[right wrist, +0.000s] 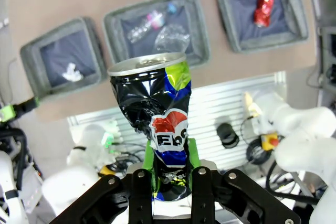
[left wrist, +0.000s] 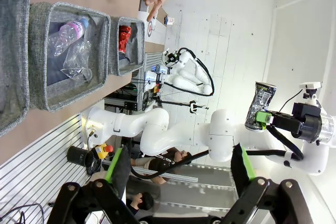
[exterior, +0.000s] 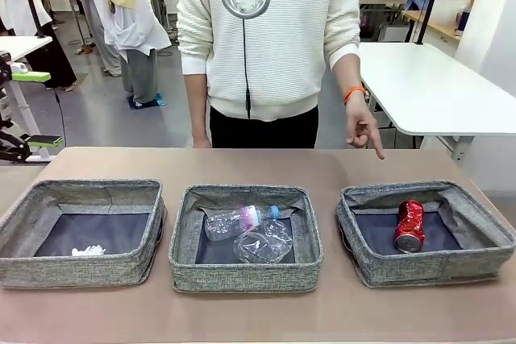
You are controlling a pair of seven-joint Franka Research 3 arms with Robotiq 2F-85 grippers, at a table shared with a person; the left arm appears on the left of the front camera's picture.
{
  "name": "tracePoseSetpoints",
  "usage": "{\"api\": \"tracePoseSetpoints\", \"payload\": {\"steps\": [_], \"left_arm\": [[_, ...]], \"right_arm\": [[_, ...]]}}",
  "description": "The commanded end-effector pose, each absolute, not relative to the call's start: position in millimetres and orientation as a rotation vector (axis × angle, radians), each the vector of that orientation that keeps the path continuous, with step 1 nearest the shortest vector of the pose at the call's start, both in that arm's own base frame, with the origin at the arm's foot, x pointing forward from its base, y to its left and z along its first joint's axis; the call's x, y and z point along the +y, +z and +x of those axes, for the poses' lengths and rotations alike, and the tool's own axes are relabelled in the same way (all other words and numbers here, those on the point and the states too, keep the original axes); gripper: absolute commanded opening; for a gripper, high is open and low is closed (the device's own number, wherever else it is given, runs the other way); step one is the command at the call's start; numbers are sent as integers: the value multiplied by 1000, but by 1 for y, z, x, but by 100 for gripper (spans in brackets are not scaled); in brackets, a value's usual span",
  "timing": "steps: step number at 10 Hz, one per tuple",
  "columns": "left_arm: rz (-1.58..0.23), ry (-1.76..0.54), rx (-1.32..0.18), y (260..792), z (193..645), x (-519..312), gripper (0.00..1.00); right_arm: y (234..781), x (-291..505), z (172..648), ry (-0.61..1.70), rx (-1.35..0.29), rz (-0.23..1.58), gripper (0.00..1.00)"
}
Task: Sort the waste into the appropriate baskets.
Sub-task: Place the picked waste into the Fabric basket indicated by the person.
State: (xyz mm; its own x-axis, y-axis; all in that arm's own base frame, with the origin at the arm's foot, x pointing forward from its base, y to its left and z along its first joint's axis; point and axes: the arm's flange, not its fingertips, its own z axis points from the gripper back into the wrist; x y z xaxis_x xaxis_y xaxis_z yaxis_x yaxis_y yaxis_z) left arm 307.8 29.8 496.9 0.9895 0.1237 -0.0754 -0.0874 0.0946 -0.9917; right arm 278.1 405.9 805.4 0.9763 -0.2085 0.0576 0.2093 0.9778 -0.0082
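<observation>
A white table (exterior: 435, 90) stands behind on a grey floor (exterior: 97, 118), with what looks like a whitewashed wall (left wrist: 231, 35).

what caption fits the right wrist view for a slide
Right tool shut on a crushed dark can, held high above three grey baskets on the table.

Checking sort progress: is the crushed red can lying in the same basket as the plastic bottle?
No, the crushed red can lies alone in the right basket, while the plastic bottle lies in the middle basket.
</observation>
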Motion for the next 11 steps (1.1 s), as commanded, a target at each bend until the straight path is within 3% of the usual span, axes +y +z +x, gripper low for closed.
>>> {"api": "tracePoseSetpoints", "payload": {"steps": [1, 7, 10, 11], "left_arm": [[-1490, 160, -33, 501, 306, 27, 100], [-1490, 160, -33, 501, 306, 27, 100], [-1490, 160, -33, 501, 306, 27, 100], [-1490, 160, -33, 501, 306, 27, 100]], "right_arm": [[808, 408, 277, -210, -54, -5, 27], [791, 388, 282, -151, -41, -44, 27], [713, 258, 272, -221, 38, -22, 27], [689, 212, 263, -250, 73, 62, 27]]}}
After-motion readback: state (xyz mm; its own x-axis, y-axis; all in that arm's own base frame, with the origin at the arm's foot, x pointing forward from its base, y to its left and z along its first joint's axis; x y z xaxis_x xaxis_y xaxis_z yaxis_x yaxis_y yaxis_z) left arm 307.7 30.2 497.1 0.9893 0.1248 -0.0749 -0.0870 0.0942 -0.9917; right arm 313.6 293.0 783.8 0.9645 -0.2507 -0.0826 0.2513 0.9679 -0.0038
